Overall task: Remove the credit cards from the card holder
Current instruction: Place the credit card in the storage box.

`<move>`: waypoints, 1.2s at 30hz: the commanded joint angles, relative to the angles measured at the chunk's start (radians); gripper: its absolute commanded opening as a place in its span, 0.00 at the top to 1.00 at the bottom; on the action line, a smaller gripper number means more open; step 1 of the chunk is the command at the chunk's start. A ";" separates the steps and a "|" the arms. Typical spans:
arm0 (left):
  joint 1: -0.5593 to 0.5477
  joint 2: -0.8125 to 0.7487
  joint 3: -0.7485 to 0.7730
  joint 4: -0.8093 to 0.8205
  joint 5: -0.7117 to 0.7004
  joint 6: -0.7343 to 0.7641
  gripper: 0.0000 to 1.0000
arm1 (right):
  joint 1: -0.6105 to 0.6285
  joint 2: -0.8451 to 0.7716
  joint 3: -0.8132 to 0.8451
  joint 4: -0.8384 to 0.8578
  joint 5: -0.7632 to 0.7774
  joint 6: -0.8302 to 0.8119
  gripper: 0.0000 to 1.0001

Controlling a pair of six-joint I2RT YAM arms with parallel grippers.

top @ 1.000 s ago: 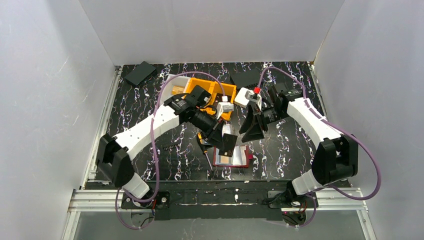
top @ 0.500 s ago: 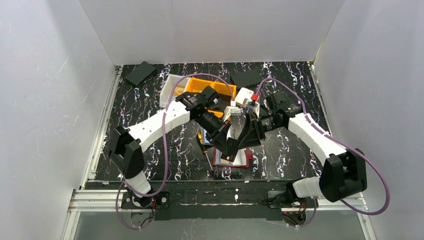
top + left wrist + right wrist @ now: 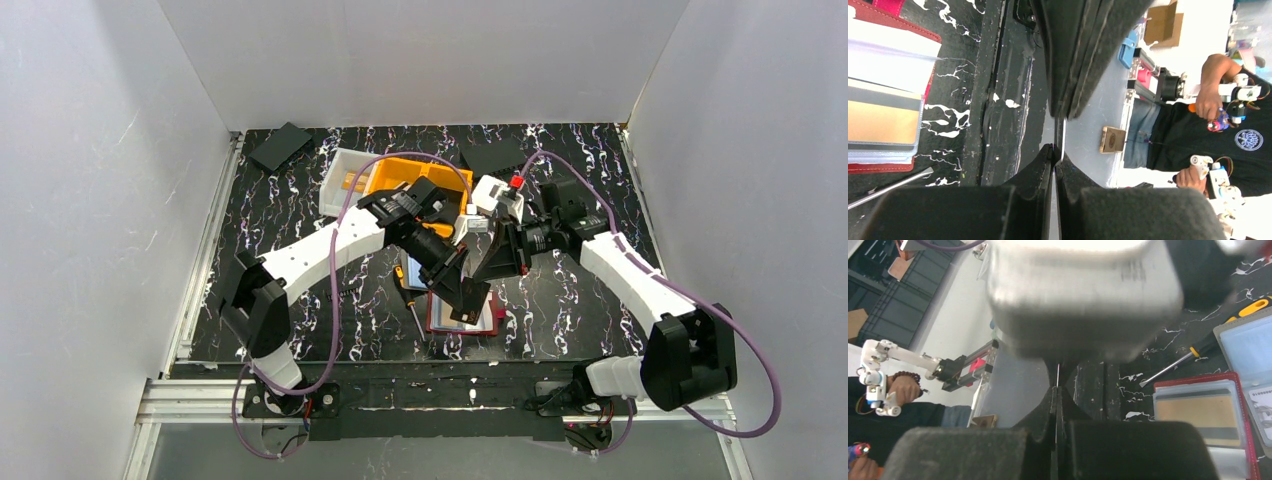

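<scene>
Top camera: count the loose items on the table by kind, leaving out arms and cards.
Bins: 2 (orange bin, white bin)
Black pads: 2 (far-left pad, far-middle pad)
Screwdriver: 1
Card holders: 2
Black coil: 1
Total: 8

My top cam sits high behind the arm bases (image 3: 275, 372), angled down and fwd, far enough back to take in the whole table (image 3: 290, 210). L wrist cam is v. close behind the left gripper (image 3: 1054, 154). Its pic is rolled sideways, with tabletop at frame left and room at right. R wrist cam is just as tight behind the right gripper (image 3: 1056, 390), with room at left and tabletop at right. All three views share the red card holder (image 3: 486, 322) and the screwdriver (image 3: 412, 306) beside it.
</scene>
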 commanded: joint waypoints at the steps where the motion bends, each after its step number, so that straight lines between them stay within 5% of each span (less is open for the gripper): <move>1: 0.024 -0.114 -0.100 0.233 0.004 -0.155 0.97 | -0.015 -0.091 -0.086 0.273 -0.068 0.226 0.99; 8: 0.039 -0.154 -0.175 0.376 0.046 -0.246 1.00 | -0.044 -0.150 -0.150 0.417 -0.053 0.376 0.98; 14: 0.039 -0.143 -0.170 0.353 0.059 -0.242 1.00 | -0.044 -0.140 -0.152 0.407 -0.057 0.370 0.67; 17: 0.039 -0.137 -0.155 0.340 0.061 -0.238 1.00 | -0.041 -0.140 -0.157 0.406 -0.057 0.369 0.61; 22: 0.041 -0.113 -0.132 0.323 0.061 -0.230 1.00 | -0.026 -0.138 -0.158 0.406 -0.059 0.369 0.71; 25: 0.045 -0.109 -0.124 0.326 0.045 -0.239 1.00 | -0.023 -0.132 -0.156 0.406 -0.071 0.371 0.98; 26: 0.048 -0.113 -0.128 0.335 0.028 -0.254 0.98 | -0.022 -0.132 -0.154 0.406 -0.071 0.372 0.99; 29: 0.068 -0.165 -0.200 0.472 -0.003 -0.356 0.86 | -0.038 -0.143 -0.151 0.408 -0.064 0.376 0.99; 33: 0.086 -0.334 -0.464 0.928 -0.092 -0.637 0.32 | -0.147 -0.156 -0.167 0.446 -0.064 0.418 0.99; 36: 0.084 -0.434 -0.637 1.190 -0.174 -0.783 0.20 | -0.192 -0.162 -0.165 0.438 -0.067 0.418 0.99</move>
